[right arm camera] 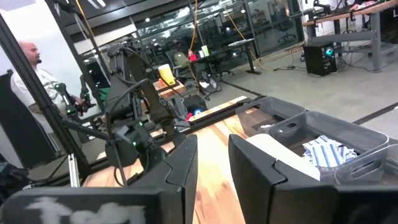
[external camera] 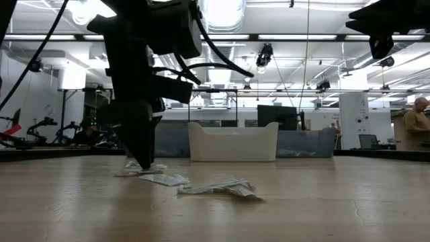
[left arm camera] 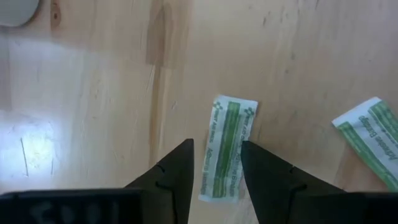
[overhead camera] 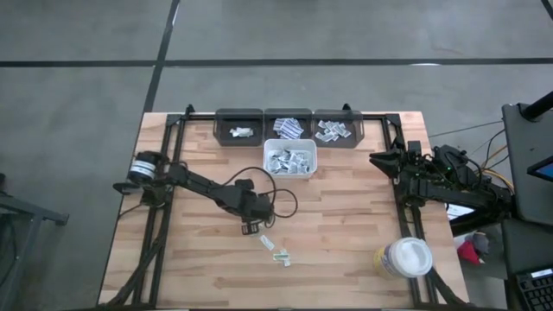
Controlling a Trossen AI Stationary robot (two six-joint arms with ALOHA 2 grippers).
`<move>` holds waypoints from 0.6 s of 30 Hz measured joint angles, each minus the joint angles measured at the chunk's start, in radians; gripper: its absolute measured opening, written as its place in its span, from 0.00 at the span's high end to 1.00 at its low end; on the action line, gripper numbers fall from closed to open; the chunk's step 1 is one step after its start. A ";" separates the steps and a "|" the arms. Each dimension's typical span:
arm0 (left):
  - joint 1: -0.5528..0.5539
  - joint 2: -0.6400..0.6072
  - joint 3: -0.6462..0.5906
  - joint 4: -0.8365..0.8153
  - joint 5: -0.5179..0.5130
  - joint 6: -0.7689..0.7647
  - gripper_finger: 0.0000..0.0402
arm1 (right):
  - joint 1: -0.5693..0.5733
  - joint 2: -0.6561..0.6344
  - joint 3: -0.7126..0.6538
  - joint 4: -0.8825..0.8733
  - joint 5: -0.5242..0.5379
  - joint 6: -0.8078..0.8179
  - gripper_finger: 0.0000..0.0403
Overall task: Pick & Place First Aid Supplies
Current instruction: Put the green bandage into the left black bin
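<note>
Several first aid supplies lie loose on the wooden table: a white sachet with green print between my left gripper's fingers, another beside it, and two more nearer the front edge. My left gripper points down over the table's middle, open, one finger on each long side of the first sachet. The high view hides that sachet under the gripper. My right gripper waits at the table's right side, level and open, with nothing between its fingers. My left gripper comes at the sachet from above, its fingers lying along the two long sides. In the low view the fingertips reach down to the sachet on the table, but I cannot tell whether they touch it. The sachet lies flat on the wood.
A white bin with sachets stands past the left gripper, and three dark bins holding sachets line the far edge. A white round lidded tub stands at the near right. A person stands beyond the table.
</note>
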 joint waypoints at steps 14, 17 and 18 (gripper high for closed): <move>0.006 0.003 -0.076 0.075 0.009 -0.005 0.77 | 0.000 0.000 0.000 -0.007 0.000 0.000 0.83; 0.005 0.003 -0.090 0.098 0.010 -0.006 0.83 | 0.000 0.000 0.000 -0.007 0.000 0.000 0.84; 0.005 0.003 -0.096 0.107 0.009 -0.006 0.85 | 0.000 0.000 0.000 -0.006 0.000 0.000 0.84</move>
